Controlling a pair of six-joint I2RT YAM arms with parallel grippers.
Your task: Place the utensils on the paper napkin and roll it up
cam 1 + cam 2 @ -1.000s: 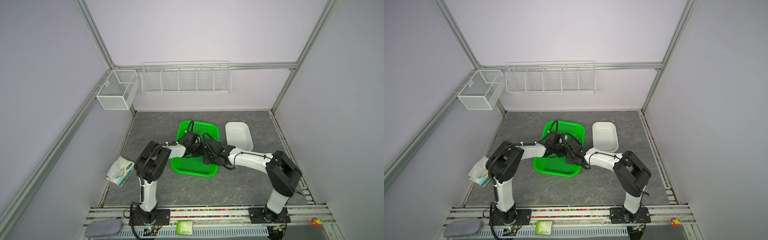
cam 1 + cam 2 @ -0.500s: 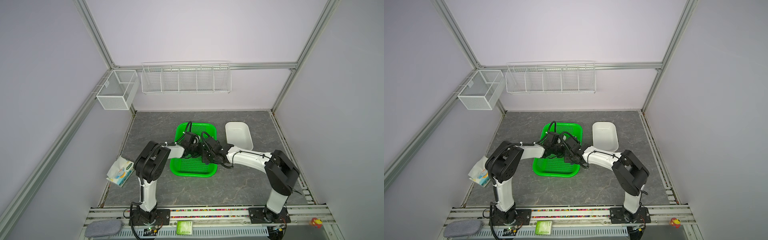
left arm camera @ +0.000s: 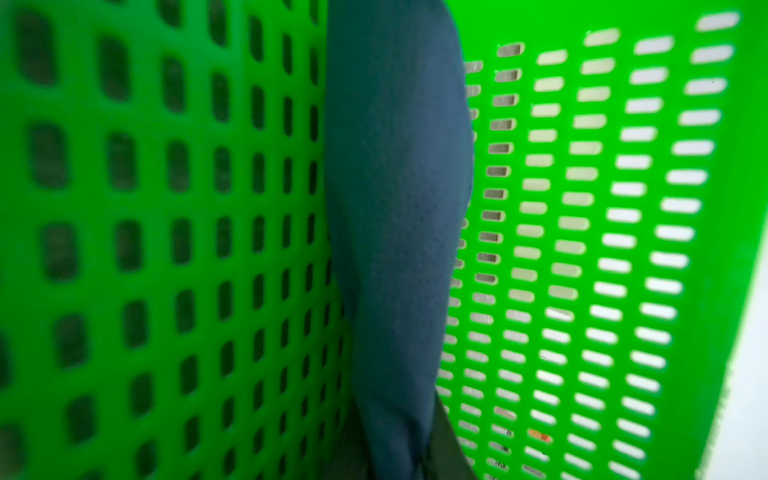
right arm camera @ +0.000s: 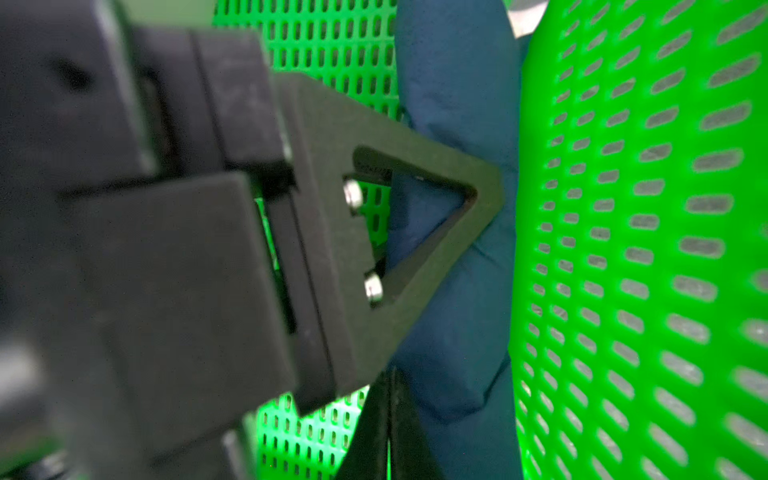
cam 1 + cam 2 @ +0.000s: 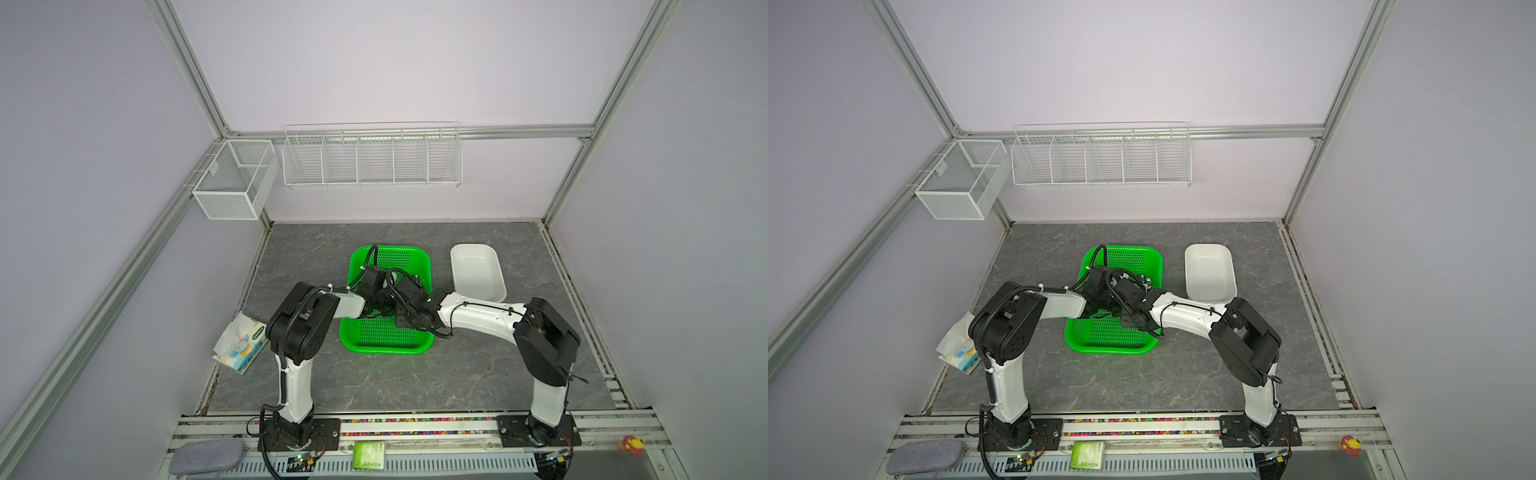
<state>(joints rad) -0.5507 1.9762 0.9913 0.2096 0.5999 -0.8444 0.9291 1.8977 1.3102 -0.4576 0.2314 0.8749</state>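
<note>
My two arms come in from the low edge of both top views and meet in the middle of the frame. The left arm (image 5: 299,324) starts at the lower left and the right arm (image 5: 544,336) at the lower right. Each has its elbow up and its wrist tipped down into the basket (image 5: 386,336).

My left end effector (image 3: 397,457) is pinching the napkin (image 3: 399,208), with a dark finger on each side of it. My right end effector (image 4: 388,415) has its fingers pressed together. Its tip is just beside the napkin, and I cannot tell if it touches.

The napkin is rolled into a blue tube. It lies inside the basket, along the foot of one green wall. In the top views the wrists hide it.

I count:
- two arms
- one green basket
- one white dish (image 5: 478,274) to the right of the basket
- one tissue pack (image 5: 241,343) at the left edge of the counter (image 5: 415,382)
- two white wire racks (image 5: 372,158) up on the walls
- one grey pad (image 5: 201,457) at the lower left
- one little toy duck (image 5: 631,445) at the lower right

The counter is grey with thin pale lines. The walls are pale lilac, with silver bars in the corners.
</note>
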